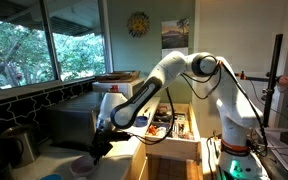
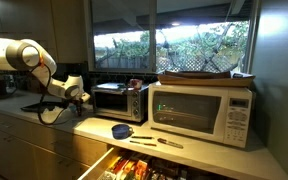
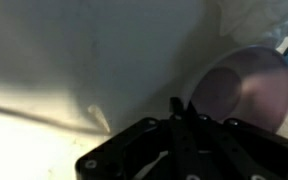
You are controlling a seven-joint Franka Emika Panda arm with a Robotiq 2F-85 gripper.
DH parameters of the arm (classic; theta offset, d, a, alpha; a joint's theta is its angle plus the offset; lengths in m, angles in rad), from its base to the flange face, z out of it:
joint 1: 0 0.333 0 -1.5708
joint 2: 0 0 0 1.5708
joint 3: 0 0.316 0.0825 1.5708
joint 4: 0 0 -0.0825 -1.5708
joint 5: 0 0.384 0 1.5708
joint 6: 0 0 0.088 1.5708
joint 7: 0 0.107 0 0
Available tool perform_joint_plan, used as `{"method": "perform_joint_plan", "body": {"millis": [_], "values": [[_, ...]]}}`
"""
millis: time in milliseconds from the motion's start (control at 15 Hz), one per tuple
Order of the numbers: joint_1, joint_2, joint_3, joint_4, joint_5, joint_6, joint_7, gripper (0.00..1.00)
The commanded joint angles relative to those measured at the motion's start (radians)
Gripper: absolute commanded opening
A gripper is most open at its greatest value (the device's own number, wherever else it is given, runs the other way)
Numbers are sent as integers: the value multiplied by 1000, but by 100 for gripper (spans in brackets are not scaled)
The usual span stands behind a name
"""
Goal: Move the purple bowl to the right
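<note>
The purple bowl point(image 3: 249, 88) lies on the pale surface point(image 3: 34, 140), its rim gripped between the jaws. The jaws stand almost shut.

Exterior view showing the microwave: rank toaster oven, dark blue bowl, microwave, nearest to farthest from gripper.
1. Toaster oven, just beside the gripper, at the back of the counter.
2. Dark blue bowl, near the counter's front edge.
3. Microwave, at the counter's far end.
</note>
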Motion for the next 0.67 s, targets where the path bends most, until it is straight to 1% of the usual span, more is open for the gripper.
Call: {"method": "perform_joint_plan", "body": {"millis": [0, 200, 333, 600], "values": [[0, -156, -4, -120, -24, -104, 5, 1], [-2, -313, -25, -253, -81, -177, 76, 1], [-12, -420, -41, -352, -155, -246, 204, 1], [-100, -628, -19, -562, -223, -222, 405, 1]]}}
